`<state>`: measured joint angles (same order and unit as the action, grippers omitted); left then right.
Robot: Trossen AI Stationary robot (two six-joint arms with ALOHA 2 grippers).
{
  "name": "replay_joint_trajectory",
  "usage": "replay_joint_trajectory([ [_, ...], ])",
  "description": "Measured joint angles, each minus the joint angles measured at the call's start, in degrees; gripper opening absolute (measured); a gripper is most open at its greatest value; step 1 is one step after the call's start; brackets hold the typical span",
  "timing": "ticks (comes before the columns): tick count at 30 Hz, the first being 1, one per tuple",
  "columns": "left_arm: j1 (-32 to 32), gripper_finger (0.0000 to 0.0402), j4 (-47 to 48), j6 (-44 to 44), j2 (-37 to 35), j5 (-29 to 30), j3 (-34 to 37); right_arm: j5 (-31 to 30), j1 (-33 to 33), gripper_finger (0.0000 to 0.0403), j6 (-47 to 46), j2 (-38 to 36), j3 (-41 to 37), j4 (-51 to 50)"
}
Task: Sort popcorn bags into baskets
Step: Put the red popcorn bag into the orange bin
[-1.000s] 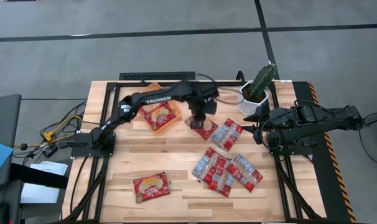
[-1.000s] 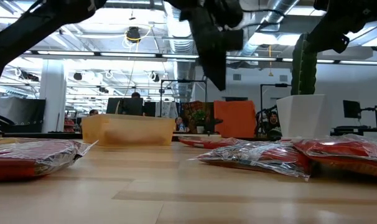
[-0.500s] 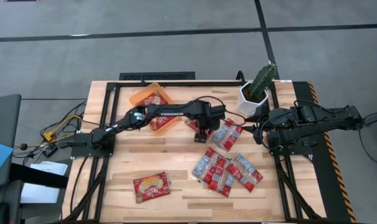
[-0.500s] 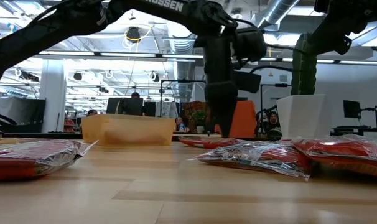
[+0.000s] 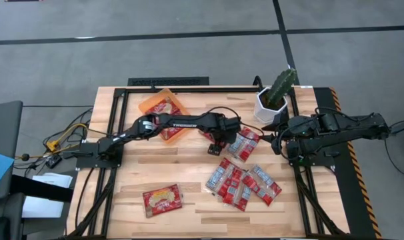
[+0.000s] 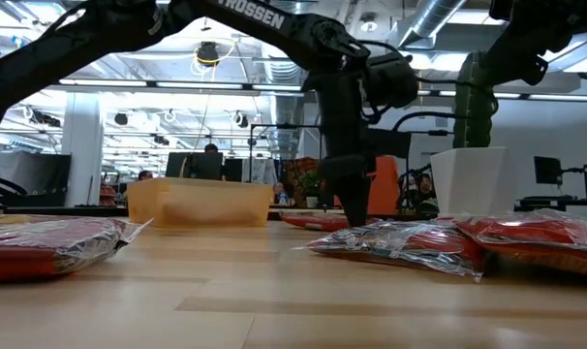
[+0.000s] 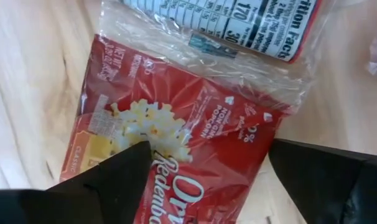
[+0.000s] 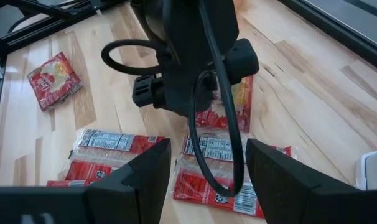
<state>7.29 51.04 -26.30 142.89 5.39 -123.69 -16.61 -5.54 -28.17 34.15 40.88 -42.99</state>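
Packet (image 7: 176, 149) between left gripper (image 7: 207, 180) fingers.

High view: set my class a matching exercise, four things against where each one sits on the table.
Things:
1. orange basket
2. cactus pot
3. lone popcorn bag
4. left gripper

Places:
A. near edge, left of the bag cluster
B. far side, under the left arm
C. over a popcorn bag at the table's middle
D. far right corner

Pairs: 1-B, 2-D, 3-A, 4-C
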Motion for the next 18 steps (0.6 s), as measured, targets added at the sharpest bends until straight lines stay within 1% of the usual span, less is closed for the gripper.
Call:
replay_joint_trajectory([
  [3, 0.0, 0.0297, -0.2, 1.8, 0.0, 1.0, 1.8, 0.0, 0.0, 0.0234, -0.2, 0.0, 0.0, -0.1],
  [6, -0.1, 0.0254, -0.1, 3.8, -0.2, 1.6, 3.6, 0.0, 0.0, 0.0234, -0.8, 0.0, 0.0, -0.7],
  [9, -0.2, 0.0185, 1.1, 5.4, -0.1, 2.0, 3.8, 0.0, 0.0, 0.0234, -1.8, 0.0, 0.0, -1.7],
  [14, -0.3, 0.0046, 1.0, 7.6, 0.2, 2.9, 3.1, -0.1, 0.0, 0.0234, -2.3, 0.0, 0.0, -2.2],
  [15, -0.3, 0.0026, 1.5, 8.0, 0.3, 3.2, 2.4, -0.1, 0.0, 0.0234, -2.5, 0.0, 0.0, -2.2],
  [16, -0.2, 0.0017, 2.3, 8.8, 0.4, 3.0, 1.8, -0.1, 0.0, 0.0234, -2.5, 0.0, 0.0, -2.2],
  [18, -0.4, 0.0016, 3.7, 10.3, 0.4, 2.6, 0.4, 0.0, 0.0, 0.0234, -2.5, 0.0, 0.0, -2.2],
])
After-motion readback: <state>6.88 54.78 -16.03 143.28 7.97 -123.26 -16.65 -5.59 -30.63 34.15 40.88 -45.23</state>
